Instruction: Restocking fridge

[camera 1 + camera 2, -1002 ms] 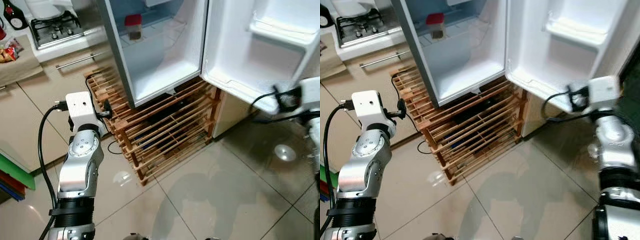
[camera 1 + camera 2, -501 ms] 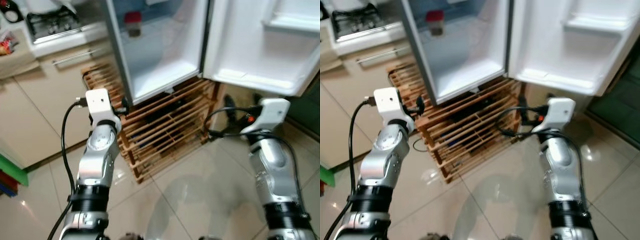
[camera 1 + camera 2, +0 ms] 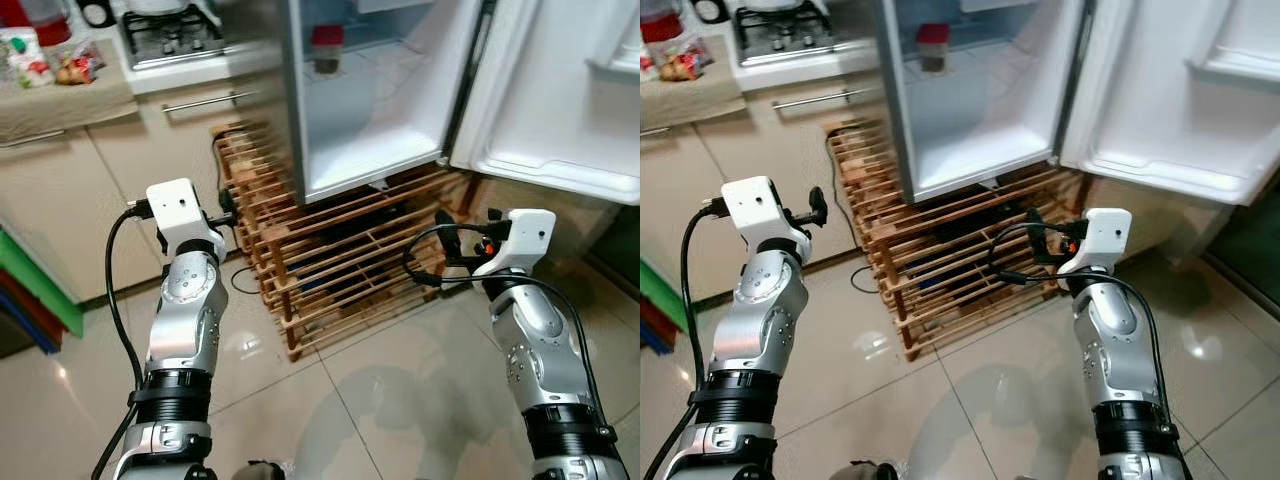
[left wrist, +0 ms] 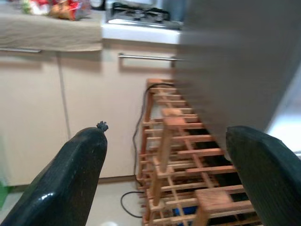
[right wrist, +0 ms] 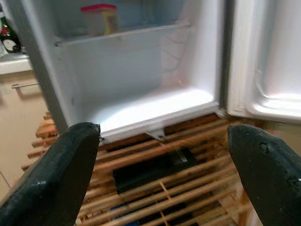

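The fridge (image 3: 370, 130) stands open on a wooden slatted rack (image 3: 340, 260), its door (image 3: 560, 110) swung out to the right. A red-lidded jar (image 3: 326, 50) sits alone on the inner shelf, and the right wrist view shows the same jar (image 5: 99, 20). My left gripper (image 3: 225, 205) is beside the rack's left end, open and holding nothing. In the left wrist view its fingers (image 4: 75, 174) frame the rack and the cabinet fronts. My right gripper (image 3: 445, 225) is held open in front of the rack's right part, below the fridge, with nothing in it.
A counter with a gas hob (image 3: 170, 30) and snack packets (image 3: 60, 65) runs along the left, above cabinet fronts with a metal handle (image 3: 205, 100). Coloured panels (image 3: 40, 300) lean at the far left. A black cable (image 3: 240, 280) lies by the rack. Glossy tiled floor (image 3: 380, 400) spreads in front.
The camera has shifted, so the fridge now sits further right in the picture. My right arm has swung from beside the door's lower edge to in front of the rack.
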